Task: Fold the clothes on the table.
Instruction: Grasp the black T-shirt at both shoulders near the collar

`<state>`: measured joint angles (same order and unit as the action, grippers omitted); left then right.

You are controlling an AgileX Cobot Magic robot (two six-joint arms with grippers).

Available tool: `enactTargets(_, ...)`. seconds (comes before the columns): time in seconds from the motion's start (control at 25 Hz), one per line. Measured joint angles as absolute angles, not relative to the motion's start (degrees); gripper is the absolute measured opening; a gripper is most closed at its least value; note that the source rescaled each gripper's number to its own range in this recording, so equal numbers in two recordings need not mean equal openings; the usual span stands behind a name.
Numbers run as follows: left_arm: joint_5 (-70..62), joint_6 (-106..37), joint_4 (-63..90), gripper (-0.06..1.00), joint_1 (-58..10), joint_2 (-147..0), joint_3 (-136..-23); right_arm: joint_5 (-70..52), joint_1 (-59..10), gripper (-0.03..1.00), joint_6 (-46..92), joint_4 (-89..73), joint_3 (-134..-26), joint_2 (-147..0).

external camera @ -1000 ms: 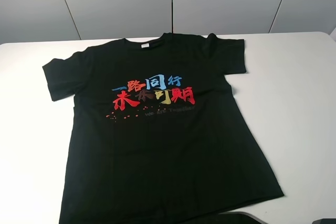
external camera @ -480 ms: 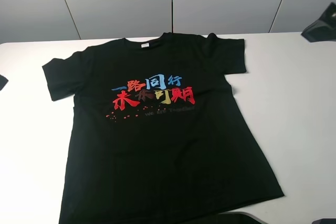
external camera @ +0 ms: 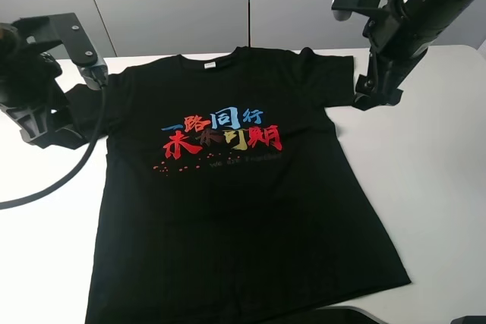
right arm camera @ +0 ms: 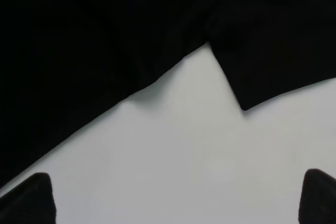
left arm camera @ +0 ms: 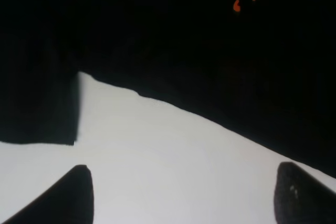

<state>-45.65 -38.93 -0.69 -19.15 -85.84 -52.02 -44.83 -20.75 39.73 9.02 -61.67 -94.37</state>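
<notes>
The black T-shirt (external camera: pixel 235 210) lies flat and face up on the white table (external camera: pixel 433 172), with its coloured characters (external camera: pixel 220 133) on the chest and its white neck label (external camera: pixel 209 66) at the far edge. My left gripper (external camera: pixel 49 130) hangs over the shirt's left sleeve. In the left wrist view it (left arm camera: pixel 184 198) is open and empty above bare table (left arm camera: pixel 157 150), next to the sleeve and side edge (left arm camera: pixel 210 51). My right gripper (external camera: pixel 377 96) is beside the right sleeve. In the right wrist view it (right arm camera: pixel 178 198) is open and empty above bare table (right arm camera: pixel 184 145), near the armpit (right arm camera: pixel 105 35).
Grey wall panels (external camera: pixel 175 5) stand behind the table. A black cable (external camera: pixel 68 176) loops from the left arm across the table's left side. Dark objects show at the near edge (external camera: pixel 334 315) and the near right corner (external camera: pixel 471 319).
Both arms have come into view from the sides and now hang over the shirt's two sleeves. The shirt has not moved.
</notes>
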Motion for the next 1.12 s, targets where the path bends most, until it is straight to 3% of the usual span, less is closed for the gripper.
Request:
enactTargets(0.28,-43.0,-43.6,-0.9,0.95,-19.7,-96.8,-55.9,-46.3,-20.9,1.00,41.6,12.3,-64.5,-102.2)
enactTargets(0.52,-42.0,-46.7,-0.9,0.71,-19.8,-102.4,-57.3,-45.5,-20.9,1.00,43.8,10.8,-64.8,-105.5)
enactTargets(0.6,-41.2,-46.9,-1.0,0.72,-19.8,-103.0,-57.3,-45.1,-20.9,1.00,44.0,10.7,-65.0,-106.1)
enactTargets(0.8,-37.7,-47.0,-3.7,0.87,-19.8,-103.2,-57.3,-43.3,-20.9,1.00,44.0,9.3,-65.2,-106.8)
enactTargets(1.12,-33.6,-47.0,-10.7,0.89,-19.9,-108.3,-57.4,-41.9,-20.9,1.00,45.5,6.6,-65.2,-108.6)
